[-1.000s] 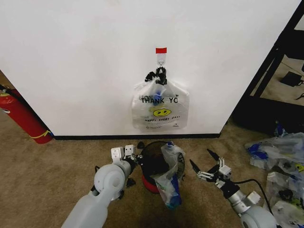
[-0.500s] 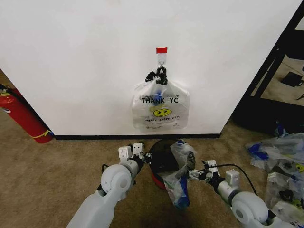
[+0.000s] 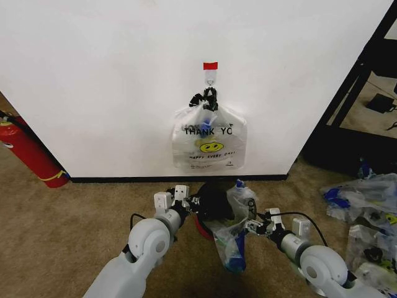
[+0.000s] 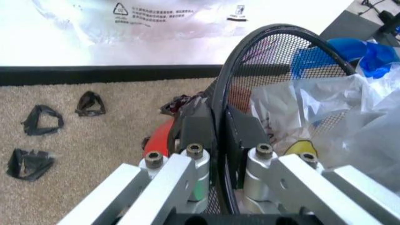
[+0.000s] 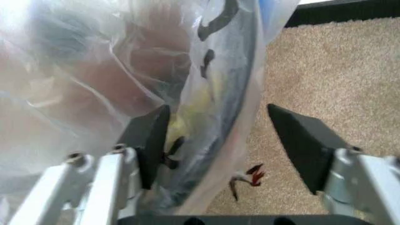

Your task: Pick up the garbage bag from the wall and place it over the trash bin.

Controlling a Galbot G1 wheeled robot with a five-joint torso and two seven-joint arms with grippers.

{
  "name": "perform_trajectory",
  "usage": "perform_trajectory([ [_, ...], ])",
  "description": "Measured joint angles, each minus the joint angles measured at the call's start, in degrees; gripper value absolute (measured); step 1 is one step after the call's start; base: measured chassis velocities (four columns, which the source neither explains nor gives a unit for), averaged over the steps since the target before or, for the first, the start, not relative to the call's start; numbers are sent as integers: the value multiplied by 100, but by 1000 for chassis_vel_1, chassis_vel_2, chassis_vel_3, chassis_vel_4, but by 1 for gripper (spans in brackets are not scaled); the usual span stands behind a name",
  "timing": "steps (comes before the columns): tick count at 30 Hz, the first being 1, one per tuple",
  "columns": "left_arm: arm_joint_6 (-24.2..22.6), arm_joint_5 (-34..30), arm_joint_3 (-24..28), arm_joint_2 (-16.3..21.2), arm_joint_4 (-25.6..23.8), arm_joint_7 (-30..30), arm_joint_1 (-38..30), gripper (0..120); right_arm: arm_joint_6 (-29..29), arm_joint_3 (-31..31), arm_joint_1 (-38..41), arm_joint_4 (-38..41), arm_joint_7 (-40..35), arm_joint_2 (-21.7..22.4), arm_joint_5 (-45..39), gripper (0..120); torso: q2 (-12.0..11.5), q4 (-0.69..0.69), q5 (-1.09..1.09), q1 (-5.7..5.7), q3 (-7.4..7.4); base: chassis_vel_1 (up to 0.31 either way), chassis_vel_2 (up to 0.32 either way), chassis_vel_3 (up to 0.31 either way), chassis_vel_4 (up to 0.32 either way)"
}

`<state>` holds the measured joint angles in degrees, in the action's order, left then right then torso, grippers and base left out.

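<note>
Translucent garbage bag [image 3: 234, 226] is now sitting between right gripper's [image 3: 254, 226] spread jaws; left gripper [image 3: 191, 203] is clamping trash bin [image 3: 214, 202] rim.

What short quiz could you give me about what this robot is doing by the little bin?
1. True or false: the left gripper is shut on the rim of the trash bin.
2. What straddles the right gripper? A) a fire extinguisher B) the garbage bag draped on the bin's rim C) the hook
3. Fill in: another bag hangs from a hook on the ____.

Key: 1 true; 2 B; 3 wall.
</note>
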<state>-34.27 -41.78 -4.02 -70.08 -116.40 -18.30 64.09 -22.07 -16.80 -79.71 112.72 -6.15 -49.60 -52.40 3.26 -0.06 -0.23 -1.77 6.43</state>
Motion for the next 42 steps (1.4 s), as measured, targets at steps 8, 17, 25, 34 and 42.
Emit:
perform_trajectory([
  [8, 91, 224, 49, 34, -40, 130, 82, 4, 104, -14, -66, 69, -34, -58, 11, 29, 0, 0, 0, 0, 0, 0, 0, 0, 0],
  [17, 747, 707, 67, 114, -34, 439, 303, 16, 456, 49, -90, 105, -215, -177, 34, 5, 0, 1, -1, 0, 0, 0, 0, 0, 0],
  [25, 1348, 1484, 16, 389, -257, 986, 731, 46, 790, 102, -47, -69, -268, -317, 102, 0, 0, 1, -2, 0, -1, 0, 0, 0, 0],
  [34, 1749, 1922, -210, 546, -1126, 922, 1052, 79, 1157, 220, -16, -240, -340, -563, 200, 0, 0, 1, 0, 0, -1, 0, 0, 0, 0],
  [42, 829, 763, -44, 470, -1700, 678, 1205, 100, 1702, 379, -55, -270, -377, -707, 269, 0, 0, 0, 0, 0, -1, 0, 0, 0, 0],
])
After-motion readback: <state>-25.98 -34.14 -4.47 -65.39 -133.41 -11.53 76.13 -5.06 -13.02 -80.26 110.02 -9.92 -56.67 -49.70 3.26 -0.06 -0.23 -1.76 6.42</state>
